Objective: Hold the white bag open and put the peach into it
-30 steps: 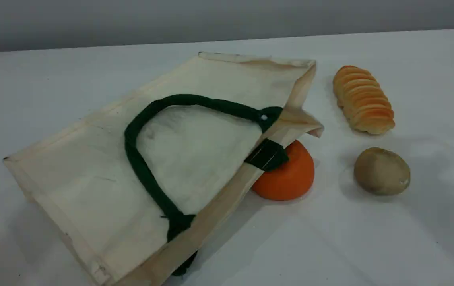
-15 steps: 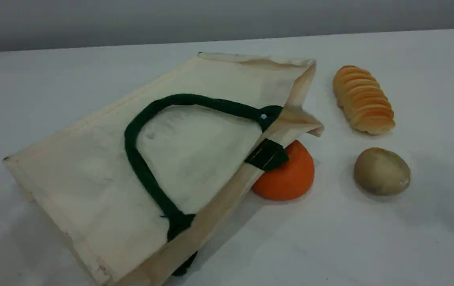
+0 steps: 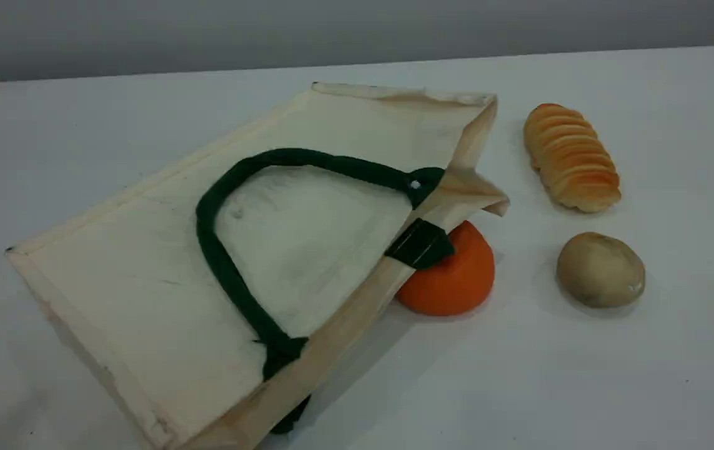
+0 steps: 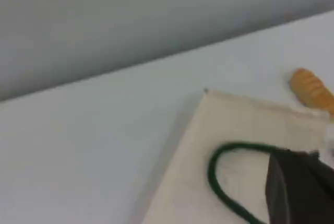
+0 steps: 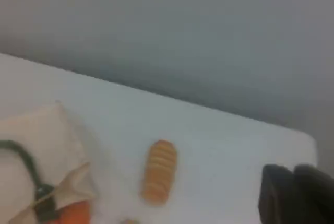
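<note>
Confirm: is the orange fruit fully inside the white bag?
No, the orange fruit sits on the table, half tucked under the white bag edge.

The right hand [image 5: 297, 195] hangs shut above the table [image 5: 219, 145], well apart from the ridged bread loaf [image 5: 159, 172] and white bag [image 5: 36, 145].

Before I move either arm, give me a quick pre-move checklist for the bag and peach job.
1. Peach located: ok, it is half tucked under the bag edge.
2. White bag mouth open: not ok, it lies flat, its edge propped on the orange fruit.
3. Rope handle reachable: ok, uncovered on top of the bag.
4. Left claw open for grasping: not ok, shut.
5. Right claw open: not ok, shut.
6. Bread and potato apart from the bag: ok.
</note>
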You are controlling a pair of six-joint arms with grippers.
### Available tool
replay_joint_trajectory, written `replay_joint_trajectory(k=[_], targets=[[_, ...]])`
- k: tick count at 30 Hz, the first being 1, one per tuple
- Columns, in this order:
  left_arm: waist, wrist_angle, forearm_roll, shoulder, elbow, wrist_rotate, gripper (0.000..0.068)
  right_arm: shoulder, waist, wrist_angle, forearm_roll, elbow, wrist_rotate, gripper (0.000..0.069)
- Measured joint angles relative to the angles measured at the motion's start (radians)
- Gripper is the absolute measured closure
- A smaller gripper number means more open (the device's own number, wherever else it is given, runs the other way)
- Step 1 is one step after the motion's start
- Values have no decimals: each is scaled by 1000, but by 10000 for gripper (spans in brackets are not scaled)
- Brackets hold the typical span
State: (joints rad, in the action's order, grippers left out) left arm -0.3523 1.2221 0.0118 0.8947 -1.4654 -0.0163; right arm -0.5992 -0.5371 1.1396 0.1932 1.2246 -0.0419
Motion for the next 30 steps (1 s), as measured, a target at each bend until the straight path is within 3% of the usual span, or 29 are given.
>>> replay_joint_trajectory(k=[4,9,16,22,30], targets=[[0,0,-3,-147,151,-3,673,102,0,84,-107,-14,42,659],[0,-1,19,-317,314,-3,673,204,0,83,-247,-108,118,659],[0,0,38,-547,527,-58,673,370,0,77,-325,-384,181,659],[0,0,40,-652,664,-58,673,511,0,-29,-381,-612,213,659],[0,-61,45,-650,800,-58,673,579,0,-45,-374,-687,213,659]])
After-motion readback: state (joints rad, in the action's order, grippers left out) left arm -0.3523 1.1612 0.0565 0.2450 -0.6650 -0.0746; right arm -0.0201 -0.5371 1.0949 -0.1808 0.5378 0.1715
